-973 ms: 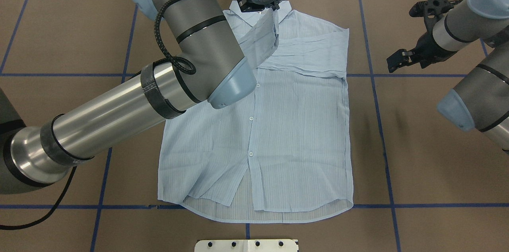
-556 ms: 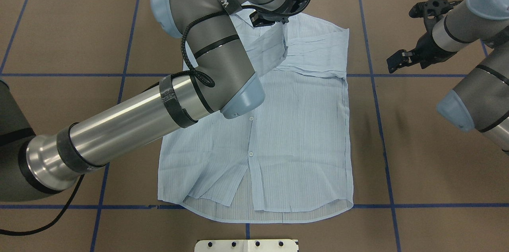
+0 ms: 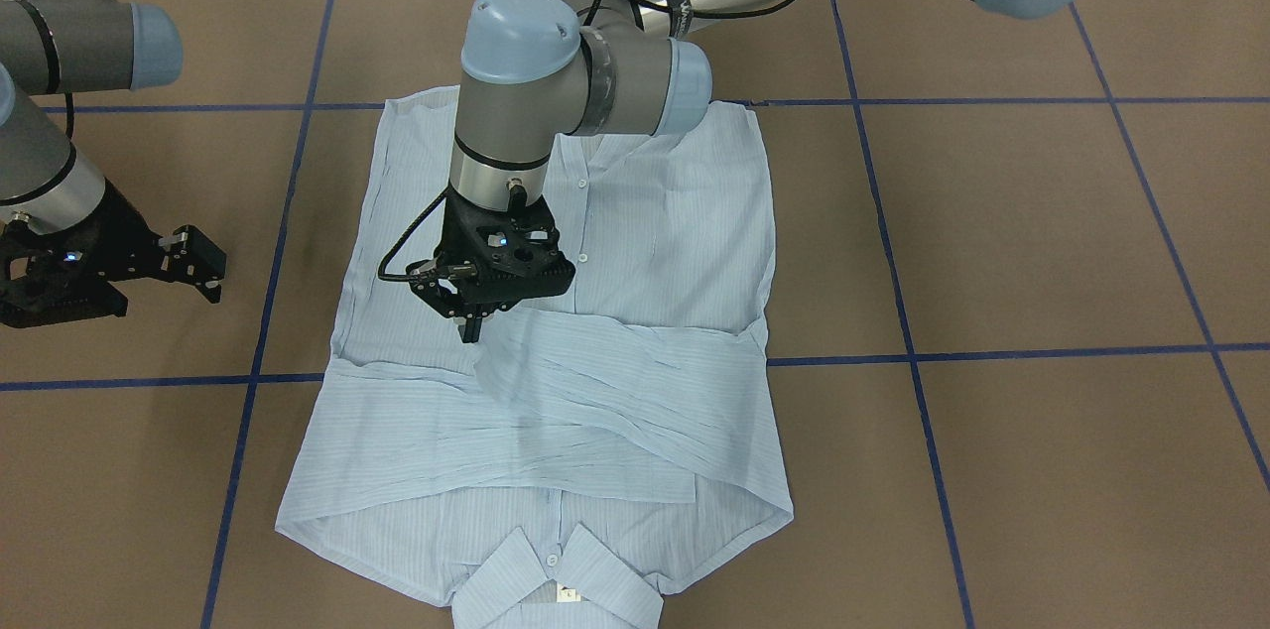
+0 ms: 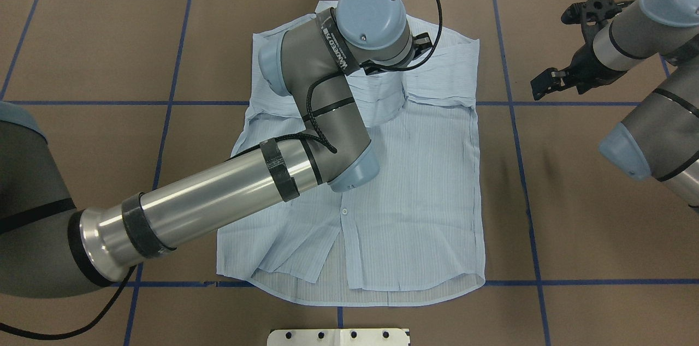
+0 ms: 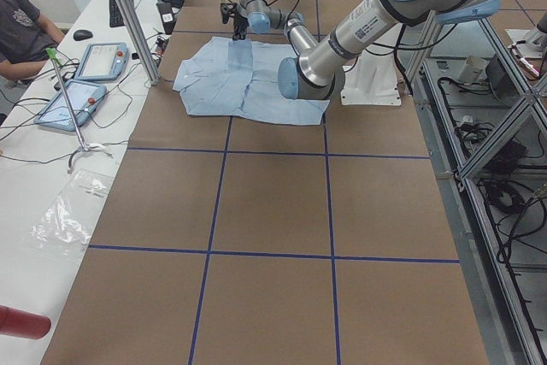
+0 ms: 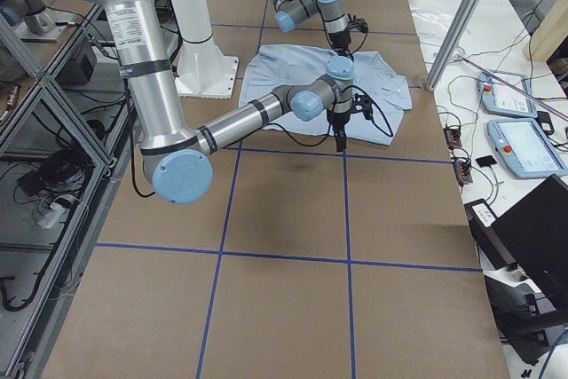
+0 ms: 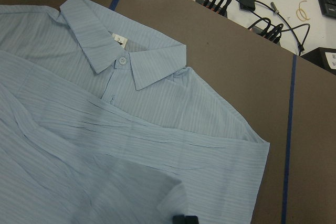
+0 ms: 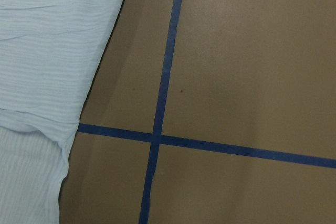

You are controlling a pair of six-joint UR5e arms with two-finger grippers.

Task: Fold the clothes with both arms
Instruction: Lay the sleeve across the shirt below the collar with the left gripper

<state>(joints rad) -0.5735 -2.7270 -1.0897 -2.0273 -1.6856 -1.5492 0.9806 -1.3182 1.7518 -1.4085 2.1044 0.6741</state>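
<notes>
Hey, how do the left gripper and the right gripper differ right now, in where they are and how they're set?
The left gripper is over the shirt; the right gripper is off it, over bare table. The left gripper is shut on the sleeve at its end; the right gripper is open and empty. The left gripper is tilted; the right gripper points nearly straight down. Both are black two-finger grippers.

Brown table (image 4: 590, 226), perhaps paper-covered, gridded with blue tape (image 4: 600, 282), light-blue shirt (image 4: 420, 188) spread button-side up mid-table
</notes>
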